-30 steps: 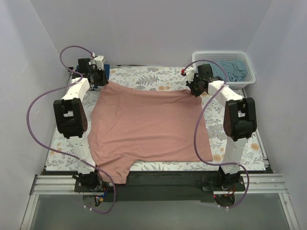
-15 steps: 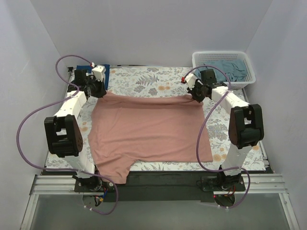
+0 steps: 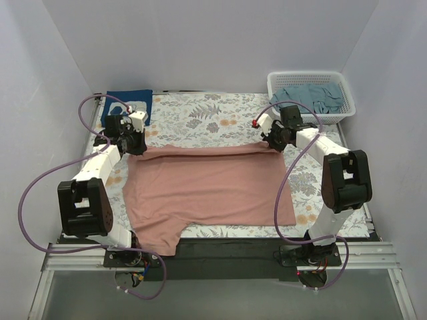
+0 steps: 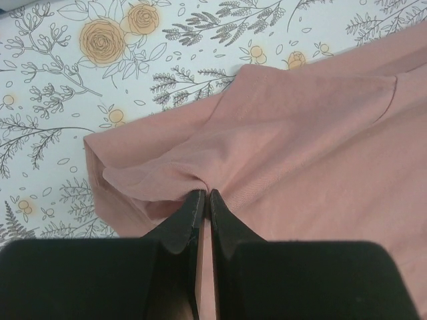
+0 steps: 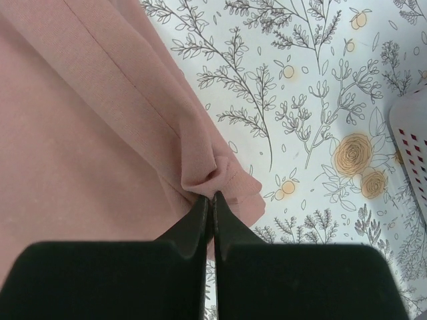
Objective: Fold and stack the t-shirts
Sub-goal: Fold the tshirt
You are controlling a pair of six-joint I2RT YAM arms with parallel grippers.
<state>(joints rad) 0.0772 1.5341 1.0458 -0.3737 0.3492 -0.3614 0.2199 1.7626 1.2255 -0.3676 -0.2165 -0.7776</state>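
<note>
A dusty-pink t-shirt [image 3: 207, 187] lies spread on the floral table cloth, plain side up, its far hem lifted and drawn toward the near side. My left gripper [image 3: 135, 147] is shut on the shirt's far left corner [image 4: 167, 180]. My right gripper [image 3: 275, 143] is shut on the far right corner [image 5: 223, 180]. A navy t-shirt [image 3: 131, 101] lies folded at the far left corner of the table. Grey-teal shirts [image 3: 313, 99] lie in the basket.
A white lattice basket [image 3: 341, 85] stands at the far right, on the table cloth [image 3: 200, 113]. The basket's edge shows in the right wrist view [image 5: 413, 140]. The shirt's near sleeve [image 3: 160, 240] hangs over the table's front edge.
Both grippers have pulled the shirt's far edge toward the near side, folding it back. The floral cloth and the navy shirt at the far left have come into view.
</note>
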